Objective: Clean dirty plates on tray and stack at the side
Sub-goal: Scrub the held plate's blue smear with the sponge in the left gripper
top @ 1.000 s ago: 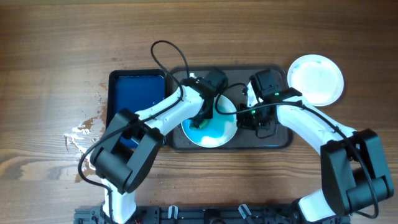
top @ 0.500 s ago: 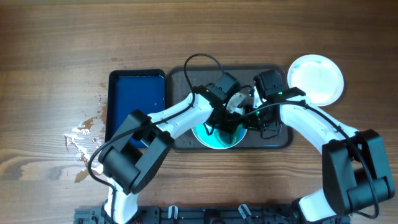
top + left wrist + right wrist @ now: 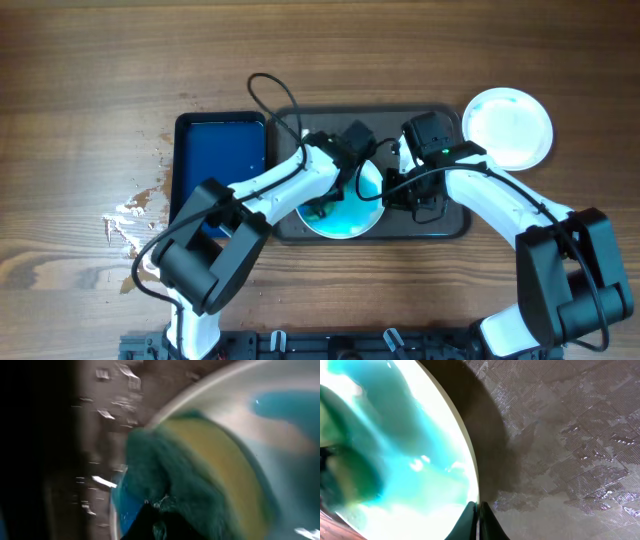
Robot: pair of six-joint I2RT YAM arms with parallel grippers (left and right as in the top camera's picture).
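At the far left, pale flecks (image 3: 130, 212) mark the wooden surface (image 3: 100, 60). Just right of them lies the blue tray (image 3: 215, 160). Its deep-blue floor shows, and the left arm crosses over its near right corner.

Beside it, at the middle of the surface, sits the grey tray (image 3: 450, 226). It holds one plate (image 3: 355, 212), which lies in the left and middle part of the tray, towards the near rim. The inside of the plate is washed over with teal-blue liquid, and only its rim shows white. The tray floor looks wet and textured in both wrist views.

The left tool (image 3: 154, 515) reaches down into the plate from the far side. Its dark tips are clamped on a sponge (image 3: 200, 475). The sponge is teal and fuzzy on one face and yellow on the other. It rests on the left part of the plate, at the rim. That wrist view is blurred, so the exact contact cannot be made out.

The right tool (image 3: 477, 510) is at the plate's right edge, its tips shut together at the rim, not holding it. To the right of the plate the tray floor is bare.

Farthest right, a white plate (image 3: 508, 127) lies on the surface just beside the grey tray's far right corner, outside it.
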